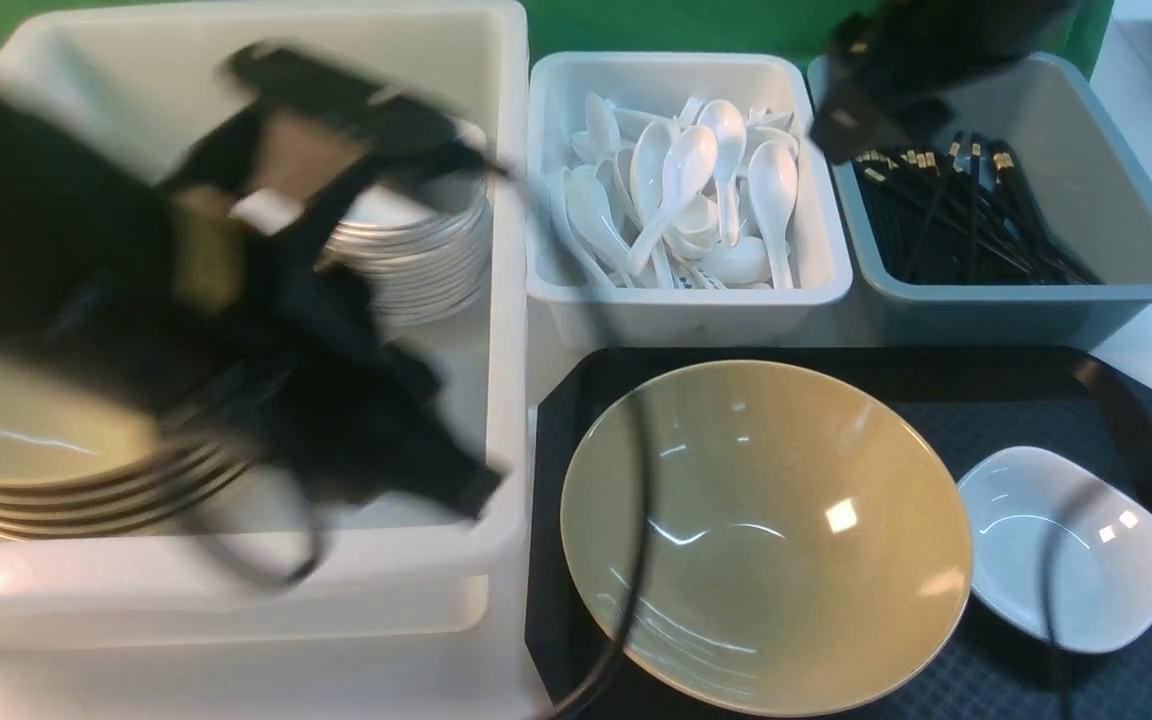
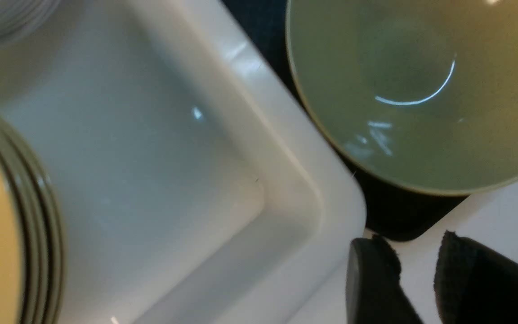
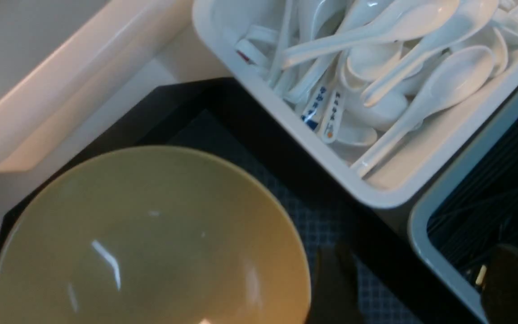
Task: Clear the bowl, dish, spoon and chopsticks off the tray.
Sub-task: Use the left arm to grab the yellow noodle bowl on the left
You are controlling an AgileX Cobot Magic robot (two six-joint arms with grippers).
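On the black tray (image 1: 1026,385), toward its left side, sits the bowl (image 1: 766,540), olive-yellow, upright and empty. Just beside it on the right is the small white dish (image 1: 1066,545), empty too. No loose spoon or chopsticks show on the tray's visible part, so by my read these two are what's left to clear. The left gripper (image 2: 414,256) hangs by the near corner of the big white bin (image 1: 506,300), jaws a narrow gap apart with nothing between them, which I'd call handy for a reach to the bowl's rim. That bin holds a stack of matching bowls (image 1: 36,450) and a stack of white dishes (image 1: 426,260), the likely homes. The right gripper (image 3: 421,270), jaws wide and empty, hovers at the grey-blue bin (image 1: 1116,150) full of black chopsticks (image 1: 966,220). Between the two bins, the small white bin (image 1: 686,300) is heaped with spoons (image 1: 681,180).
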